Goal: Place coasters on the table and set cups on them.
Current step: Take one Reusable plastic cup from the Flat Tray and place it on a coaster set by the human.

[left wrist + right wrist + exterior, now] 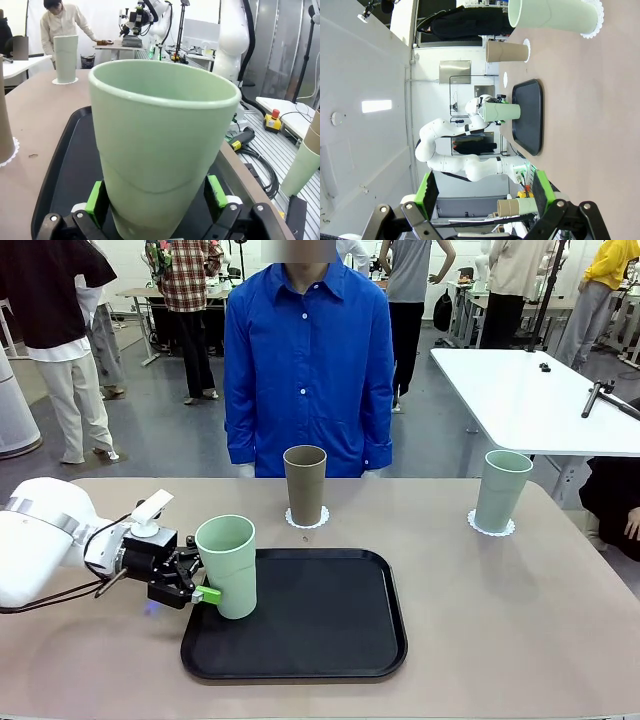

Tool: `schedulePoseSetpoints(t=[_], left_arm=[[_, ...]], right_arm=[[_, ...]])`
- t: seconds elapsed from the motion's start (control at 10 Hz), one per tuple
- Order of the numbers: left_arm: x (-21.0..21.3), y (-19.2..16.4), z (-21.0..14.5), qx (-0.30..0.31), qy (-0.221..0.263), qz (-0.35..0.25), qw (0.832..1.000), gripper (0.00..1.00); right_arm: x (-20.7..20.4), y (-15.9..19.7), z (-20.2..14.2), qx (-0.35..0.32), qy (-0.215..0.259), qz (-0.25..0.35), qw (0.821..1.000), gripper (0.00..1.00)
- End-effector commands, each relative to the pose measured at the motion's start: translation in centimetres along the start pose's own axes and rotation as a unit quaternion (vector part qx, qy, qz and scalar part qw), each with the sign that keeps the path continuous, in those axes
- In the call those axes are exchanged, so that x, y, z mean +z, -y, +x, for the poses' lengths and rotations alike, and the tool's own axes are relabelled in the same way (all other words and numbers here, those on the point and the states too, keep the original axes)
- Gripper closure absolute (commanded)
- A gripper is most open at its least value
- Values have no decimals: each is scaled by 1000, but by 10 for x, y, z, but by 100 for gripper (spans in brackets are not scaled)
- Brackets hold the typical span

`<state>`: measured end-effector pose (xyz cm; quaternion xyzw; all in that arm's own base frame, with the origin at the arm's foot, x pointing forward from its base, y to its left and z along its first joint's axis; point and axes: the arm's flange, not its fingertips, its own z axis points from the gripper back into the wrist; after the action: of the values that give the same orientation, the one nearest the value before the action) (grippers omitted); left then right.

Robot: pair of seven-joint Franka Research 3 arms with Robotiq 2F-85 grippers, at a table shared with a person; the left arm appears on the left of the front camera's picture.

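standing empty on tray (330,655): mint cup (228,565), left pincer (190,580) astride.

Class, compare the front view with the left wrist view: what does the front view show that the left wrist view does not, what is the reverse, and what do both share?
Front view alone: the person in blue behind the table, and the whole black tray.

Left wrist view alone: the left end effector with a green pad on each side of the near mint cup's base, jaws wide.

Shared: the near mint cup on the tray, the olive-brown cup on its coaster, and the far mint cup on its coaster.
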<state>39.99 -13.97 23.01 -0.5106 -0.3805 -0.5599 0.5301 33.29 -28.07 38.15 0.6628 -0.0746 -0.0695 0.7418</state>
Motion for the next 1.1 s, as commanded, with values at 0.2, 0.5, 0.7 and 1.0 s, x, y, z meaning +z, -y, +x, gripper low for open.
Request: schedulePoseSetpoints(t=[0.2,0.5,0.7,1.0], left_arm=[[-19,-2,-11,-45,19,-4,999,0],[-28,-2,-10,-53,29,-12,998,0],[-30,-4,-11,-58,31,-14,998,50],[-31,-4,-13,-65,31,-19,997,100]], right_arm=[[0,-1,0,3,2,-2,1000,0],[0,-1,0,3,2,-2,1000,0],[0,-1,0,3,2,-2,1000,0],[0,-1,0,3,2,-2,1000,0]])
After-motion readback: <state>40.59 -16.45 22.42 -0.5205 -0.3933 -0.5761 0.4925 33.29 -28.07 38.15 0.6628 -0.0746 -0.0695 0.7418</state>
